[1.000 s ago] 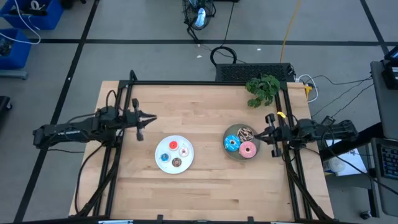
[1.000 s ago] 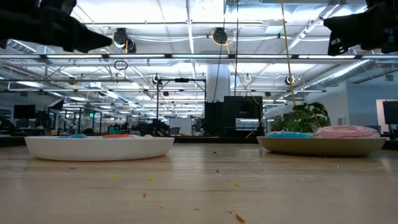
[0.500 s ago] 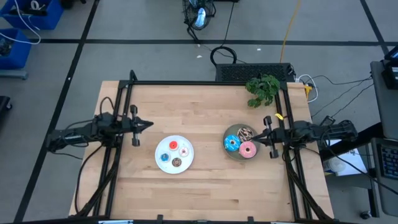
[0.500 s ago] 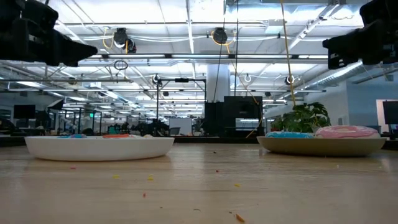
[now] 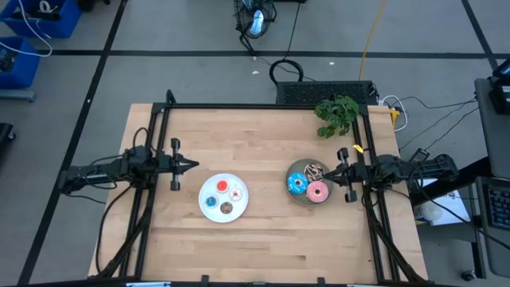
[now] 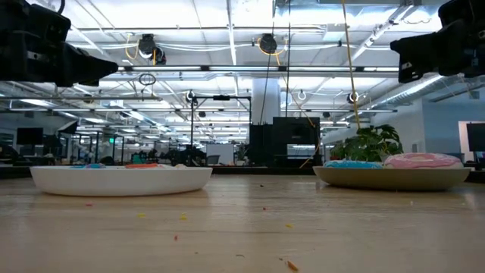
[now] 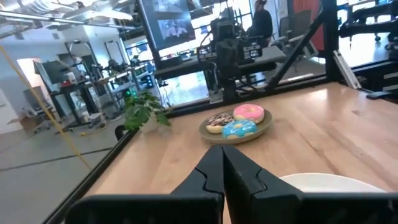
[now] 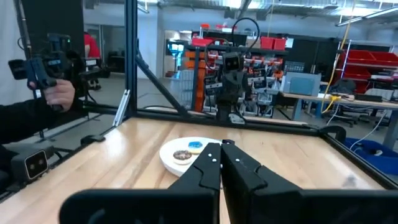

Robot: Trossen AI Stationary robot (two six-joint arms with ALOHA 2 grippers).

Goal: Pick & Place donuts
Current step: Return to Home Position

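The table (image 5: 263,127) shows everything sorted, so I judge the job done apart from parking the arms. The left gripper (image 5: 194,165) hangs well left of the grey plate (image 5: 293,169), beyond the white plate (image 5: 205,187), fingers pressed together on nothing. The right gripper (image 5: 331,177) hangs at the grey plate's right edge, likewise closed and empty. The three large donuts (image 5: 297,185) lie on the grey plate. The four tiny donuts (image 5: 221,187) lie on the white plate, left of the grey plate.

Three larger donuts (image 5: 318,192) on grey plate (image 5: 300,166) — four tiny donuts (image 5: 221,187) on white plate (image 5: 223,179)
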